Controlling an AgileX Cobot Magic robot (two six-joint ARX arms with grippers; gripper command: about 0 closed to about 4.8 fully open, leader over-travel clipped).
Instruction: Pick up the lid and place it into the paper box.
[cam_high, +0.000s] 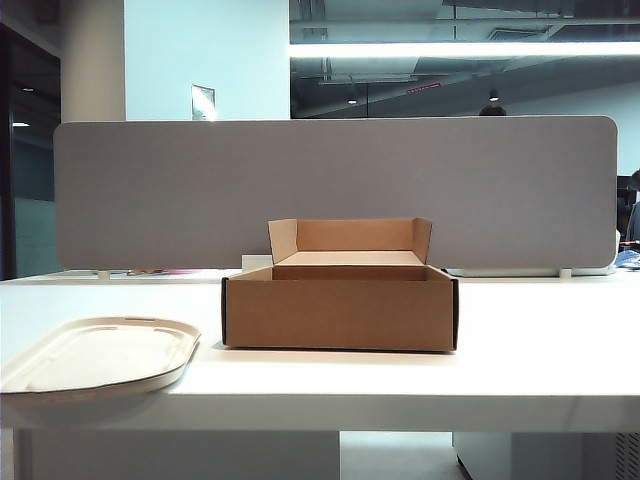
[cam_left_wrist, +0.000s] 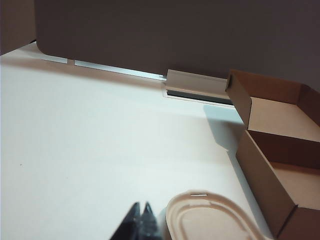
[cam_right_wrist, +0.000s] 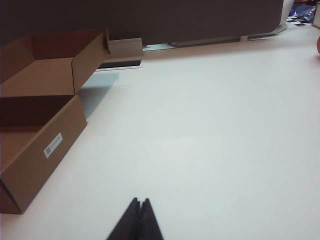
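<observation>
The cream lid (cam_high: 100, 352) lies flat at the front left corner of the white table (cam_high: 540, 340); its rim also shows in the left wrist view as the lid (cam_left_wrist: 210, 220). The brown paper box (cam_high: 340, 310) stands open at the table's middle, back flap upright, seen too as the paper box (cam_left_wrist: 280, 165) and the paper box (cam_right_wrist: 40, 120). My left gripper (cam_left_wrist: 141, 205) is shut and empty, held high above the table, away from the lid, not touching it. My right gripper (cam_right_wrist: 140, 201) is shut and empty above bare table, to the right of the box. Neither arm appears in the exterior view.
A grey partition panel (cam_high: 335, 190) runs along the table's far edge behind the box. A small white cable outlet (cam_left_wrist: 195, 85) sits at its foot. The table's front edge is close to the lid.
</observation>
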